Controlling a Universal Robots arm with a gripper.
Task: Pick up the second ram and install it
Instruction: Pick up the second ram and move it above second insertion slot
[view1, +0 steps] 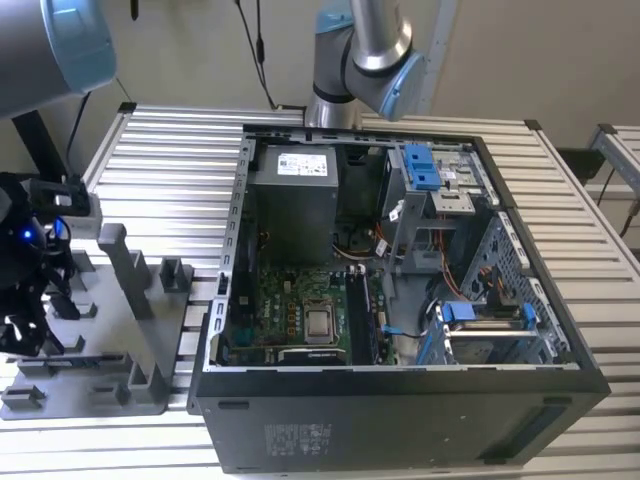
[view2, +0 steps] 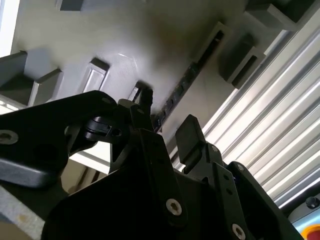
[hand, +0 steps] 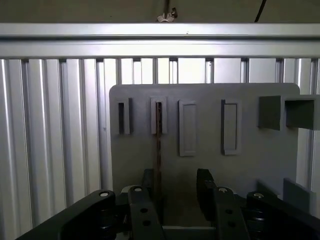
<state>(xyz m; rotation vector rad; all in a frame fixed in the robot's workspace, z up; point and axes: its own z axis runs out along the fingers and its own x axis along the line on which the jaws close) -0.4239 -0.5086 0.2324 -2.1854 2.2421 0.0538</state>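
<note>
Pick-up not complete. The claw (hand: 175, 180) is released, its jaws apart on either side of the second ram (hand: 159, 145). The second ram stands edge-on in a slot of the grey holder (hand: 200, 170), at the exterior view's left, not yet lifted. Installation outstanding: the open computer case (view1: 400, 420) sits well apart, toward the exterior view's right. Raised posts (view1: 128, 270) on the holder crowd the claw.

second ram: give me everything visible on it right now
The second ram is a thin, flat, dark board seen edge-on as a slim strip with brownish glints. It stands on edge in a narrow slot of the grey holder plate, not yet lifted. In the second wrist view it runs straight along the slot, its edge lined with small bumps. The open tool straddles its near end, the board close to one finger; whether they touch I cannot tell.
</note>
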